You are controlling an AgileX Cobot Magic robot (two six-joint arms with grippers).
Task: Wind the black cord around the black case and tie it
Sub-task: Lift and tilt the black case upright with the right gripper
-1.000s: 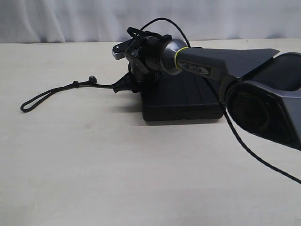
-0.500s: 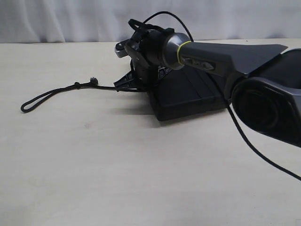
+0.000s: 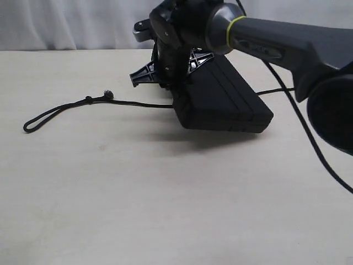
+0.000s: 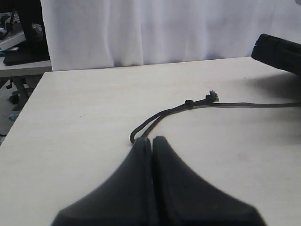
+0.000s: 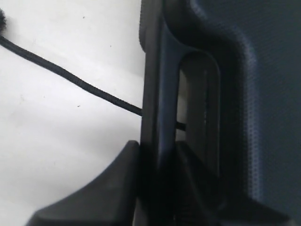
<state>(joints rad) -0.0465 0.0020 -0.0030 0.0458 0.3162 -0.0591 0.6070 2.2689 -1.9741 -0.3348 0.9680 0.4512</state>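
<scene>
The right fingers (image 5: 132, 165) were clamped on the bar of the handle slot at the left edge of the case (image 3: 223, 102), one finger on either side of the bar, with the rest of the arm reaching in from the right. The case hung tilted in that grip above the far middle of the bench (image 3: 165, 210), its ribbed lid turned up and to the right and its shadow on the surface below. Whether its low edge touched the bench could not be told.

The cord (image 3: 66, 105) lay on the bench to the left of the case. Its looped end sat farthest left, a knot and a frayed tuft came partway along, and from there a single strand ran right and went under the case's left end. The right wrist view showed that strand meeting the handle bar and appearing again inside the slot.

The left fingers (image 4: 158, 144) were pressed together with nothing between them. They stood high over the bench just short of the cord's loop, well left of the case. A white curtain (image 3: 66, 25) closed off the far side.
</scene>
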